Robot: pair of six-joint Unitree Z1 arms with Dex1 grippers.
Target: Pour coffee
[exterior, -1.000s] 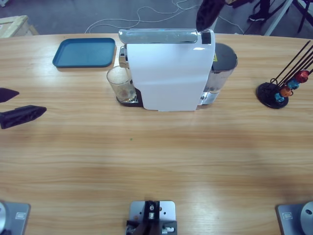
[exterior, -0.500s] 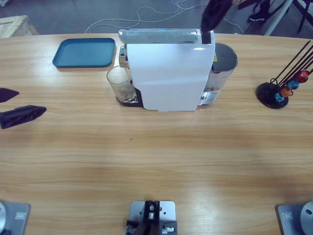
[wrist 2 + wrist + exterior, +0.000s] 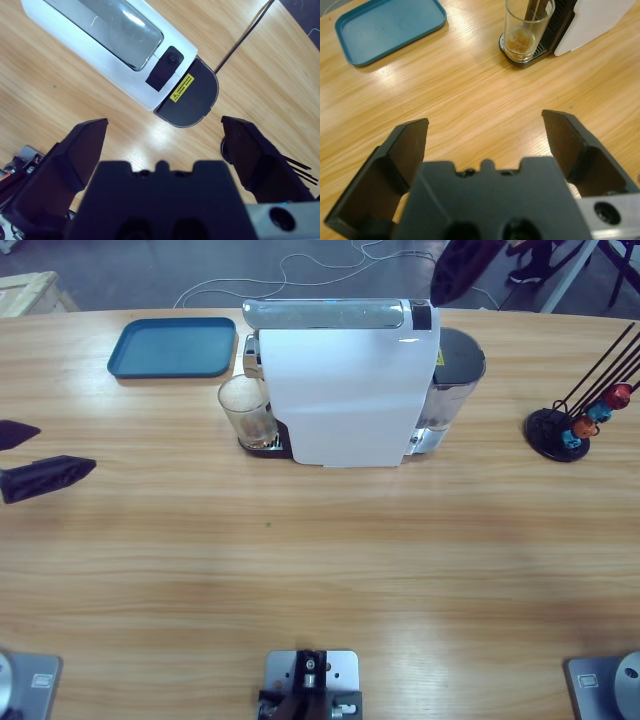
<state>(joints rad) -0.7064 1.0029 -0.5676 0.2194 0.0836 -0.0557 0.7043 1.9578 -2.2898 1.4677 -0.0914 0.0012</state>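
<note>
A small clear glass tumbler [image 3: 245,412] stands on the drip tray of the white coffee machine [image 3: 345,390], at its left end. A shallow layer of brownish coffee [image 3: 519,42] lies in the tumbler [image 3: 526,27]. My left gripper [image 3: 35,455] hovers open at the table's left edge, well away from the glass; in the left wrist view the gripper [image 3: 487,137] holds nothing. My right gripper [image 3: 458,270] is high behind the machine's right end, open and empty [image 3: 165,145], looking down on the machine's silver lid [image 3: 107,25] and black button [image 3: 165,70].
A blue tray [image 3: 172,346] lies left of the machine at the back. A black capsule rack [image 3: 572,425] with coloured capsules stands at the far right. The machine's dark water tank [image 3: 455,370] sits on its right side. Cables trail on the floor beyond the table.
My right gripper has drawn back up and to the right, away from the machine's top right end. The left gripper and the glass have stayed put.
</note>
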